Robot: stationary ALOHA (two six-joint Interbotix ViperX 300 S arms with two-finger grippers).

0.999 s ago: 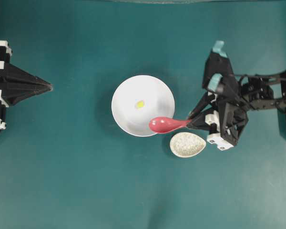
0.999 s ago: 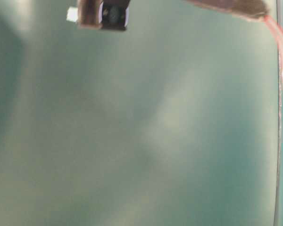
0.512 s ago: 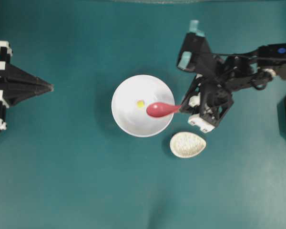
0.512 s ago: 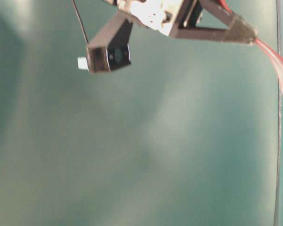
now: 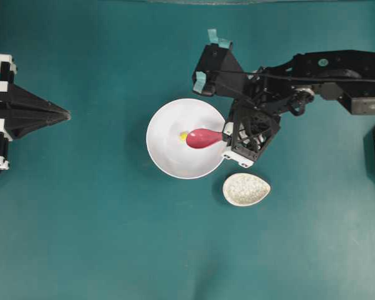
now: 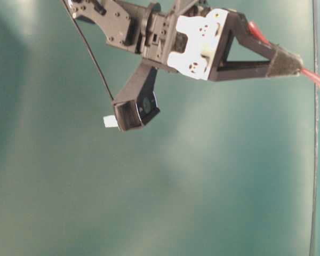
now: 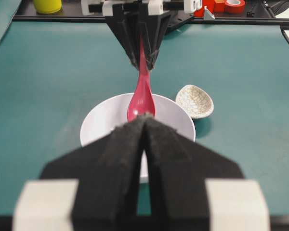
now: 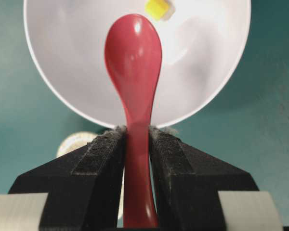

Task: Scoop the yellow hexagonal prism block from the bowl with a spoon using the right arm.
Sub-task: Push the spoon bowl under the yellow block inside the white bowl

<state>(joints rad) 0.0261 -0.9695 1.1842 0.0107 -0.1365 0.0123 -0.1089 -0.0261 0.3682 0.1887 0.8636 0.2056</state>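
The right claw [image 8: 136,139] grips the spoon [image 5: 204,138] by its handle, scoop over the bowl [image 5: 169,159] at frame centre, just beside the yellow hexagonal prism block [image 5: 183,135]. At left edge, the left claw [image 5: 64,114] is closed, empty.

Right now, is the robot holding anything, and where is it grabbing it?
Yes. The right gripper holds the spoon by its handle, scoop over the bowl. The left gripper is shut on nothing.
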